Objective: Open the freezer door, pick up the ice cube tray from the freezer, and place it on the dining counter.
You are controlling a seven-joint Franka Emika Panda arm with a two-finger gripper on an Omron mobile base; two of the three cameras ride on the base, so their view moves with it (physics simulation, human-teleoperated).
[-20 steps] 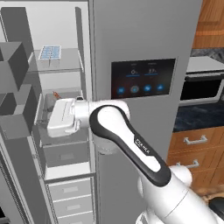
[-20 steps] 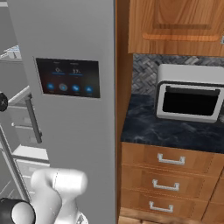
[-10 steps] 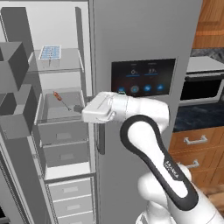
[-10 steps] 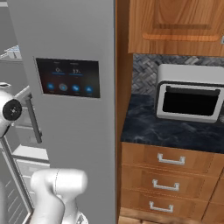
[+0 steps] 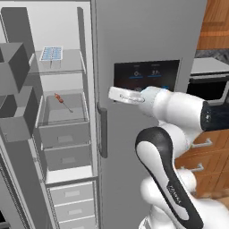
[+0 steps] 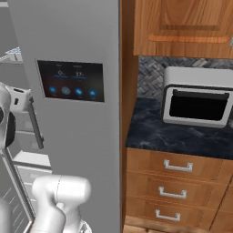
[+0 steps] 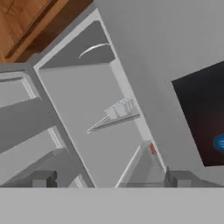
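One ice cube tray [image 5: 52, 53] on upper freezer [image 5: 62, 89] shelf, well above-left of tool [image 5: 117, 94]; fingers spread apart, empty.

You can count one ice cube tray [image 5: 51, 53], one red-handled tool [image 5: 62, 102], two grey bins [image 5: 14, 66] on the freezer door, one touchscreen panel [image 6: 71, 80], one microwave [image 6: 198, 97] and three wooden drawers [image 6: 175, 167]

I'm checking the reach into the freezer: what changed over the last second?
The open end effector pulled out of the white-walled freezer compartment and swung right, across the grey door with the dark touchscreen panel. It holds nothing. The small white ice cube tray and thin red-handled tool stayed put.
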